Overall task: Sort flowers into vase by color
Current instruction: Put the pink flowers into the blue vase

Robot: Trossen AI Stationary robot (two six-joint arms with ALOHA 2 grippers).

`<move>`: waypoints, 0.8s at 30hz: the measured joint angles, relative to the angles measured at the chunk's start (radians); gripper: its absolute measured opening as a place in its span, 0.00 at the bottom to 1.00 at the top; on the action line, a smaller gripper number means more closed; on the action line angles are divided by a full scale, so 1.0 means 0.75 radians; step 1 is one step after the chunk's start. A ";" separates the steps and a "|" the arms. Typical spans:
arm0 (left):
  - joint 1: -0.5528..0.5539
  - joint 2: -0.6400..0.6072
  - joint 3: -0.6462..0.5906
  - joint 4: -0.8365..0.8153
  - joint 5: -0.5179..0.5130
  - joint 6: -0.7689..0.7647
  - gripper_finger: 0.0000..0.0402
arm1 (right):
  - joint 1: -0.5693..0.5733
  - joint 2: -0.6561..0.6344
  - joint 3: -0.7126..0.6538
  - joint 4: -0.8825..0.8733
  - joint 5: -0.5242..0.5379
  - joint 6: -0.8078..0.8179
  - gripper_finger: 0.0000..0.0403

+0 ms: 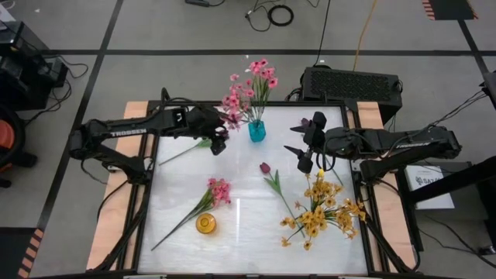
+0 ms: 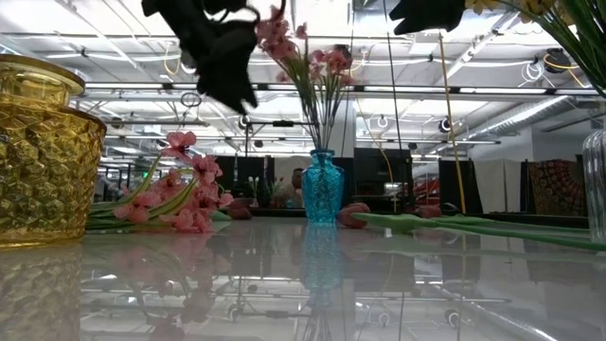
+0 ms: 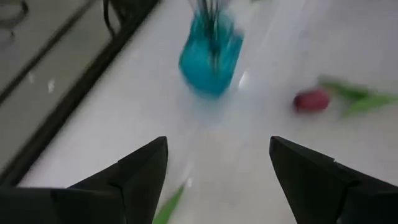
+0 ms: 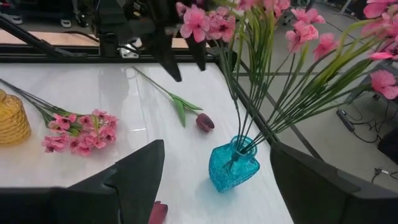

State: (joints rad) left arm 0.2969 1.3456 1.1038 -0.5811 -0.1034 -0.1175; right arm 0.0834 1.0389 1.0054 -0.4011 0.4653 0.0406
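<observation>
While both arms hover over the far half of the table [image 1: 178, 232], neither holds anything. The left gripper [image 1: 220, 144] sits just left of the blue vase [image 1: 256, 131], fingers [image 3: 134, 180] spread wide and released, nothing between them. The right gripper [image 1: 303, 159] sits right of that vase, fingers [image 4: 134, 177] likewise spread and empty.

Vases, two visible on the table from above:
- one blue vase, far centre, upright, holding a cluster of pink sprays [image 1: 249, 89];
- one yellow vase [image 1: 205, 224], near left, with no stems in it.

A clear glass edge [image 2: 595, 185] shows at the right of the low view; what it is cannot be told.

Loose flowers on the table:
- one pink spray [image 1: 218, 191], lying just beyond the yellow vase, stem running toward the near left;
- one tulip [image 1: 265, 167] at centre, stem trailing toward the near right;
- one further tulip [image 1: 305, 122] beside the right gripper;
- one green stem [image 1: 184, 151] lying under the left gripper;
- one bunch of yellow sprays [image 1: 322, 211], near right; the stem count cannot be told.
</observation>
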 joint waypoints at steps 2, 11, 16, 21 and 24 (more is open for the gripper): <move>-0.008 -0.015 0.001 0.045 -0.003 0.017 0.72 | 0.000 0.000 0.000 -0.001 0.000 0.000 0.71; -0.032 -0.181 0.000 0.001 0.095 0.021 0.72 | 0.000 0.000 0.000 -0.033 0.000 0.001 0.71; -0.122 -0.312 0.000 -0.010 0.177 -0.048 0.72 | 0.000 0.000 0.000 -0.043 0.000 0.006 0.71; -0.303 -0.344 0.000 -0.054 0.146 -0.141 0.72 | 0.000 0.000 0.000 -0.041 0.000 0.006 0.71; -0.450 -0.312 -0.023 -0.060 0.070 -0.209 0.72 | 0.000 0.000 0.000 -0.042 0.000 0.006 0.71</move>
State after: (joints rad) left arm -0.0404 1.1116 1.0865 -0.6262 -0.0510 -0.2739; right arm 0.0830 1.0389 1.0054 -0.4324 0.4656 0.0448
